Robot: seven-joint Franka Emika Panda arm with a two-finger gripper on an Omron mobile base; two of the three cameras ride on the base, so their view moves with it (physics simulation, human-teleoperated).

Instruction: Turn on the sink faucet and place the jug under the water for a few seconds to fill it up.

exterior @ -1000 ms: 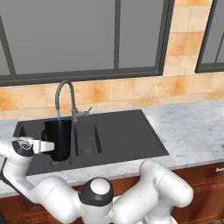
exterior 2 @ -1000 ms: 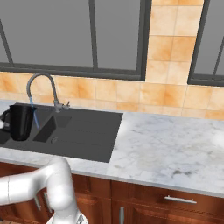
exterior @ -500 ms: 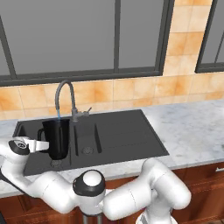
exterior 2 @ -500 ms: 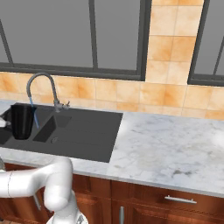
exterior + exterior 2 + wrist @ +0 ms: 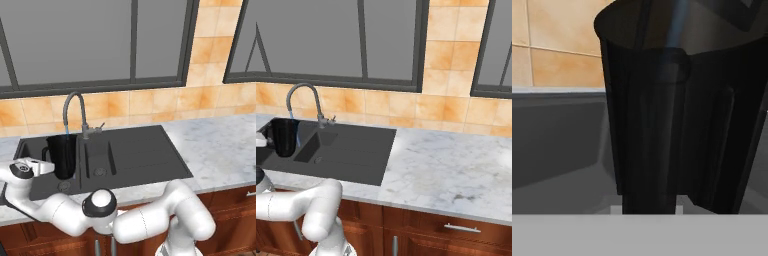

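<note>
The black jug (image 5: 64, 155) stands upright in the left basin of the black sink (image 5: 145, 159), right under the spout of the grey gooseneck sink faucet (image 5: 75, 106). A thin blue stream of water (image 5: 67, 131) falls from the spout into the jug's mouth. My gripper (image 5: 47, 167) reaches in from the left and is shut on the jug's loop handle (image 5: 649, 150). In the hand view the jug (image 5: 717, 125) is very close, with the pale water (image 5: 674, 25) entering its rim. From the right base view the jug (image 5: 285, 137) sits below the faucet (image 5: 303, 92).
The sink's ribbed drainboard (image 5: 150, 150) lies right of the small basin. A marble counter (image 5: 456, 170) stretches to the right. An orange tiled wall (image 5: 150, 102) and dark window frames rise behind the sink. Wooden cabinet fronts (image 5: 456, 227) run below the counter.
The jug stays under the running water, barely shifted. My arm's elbow has risen a little and the hand has eased slightly left.
</note>
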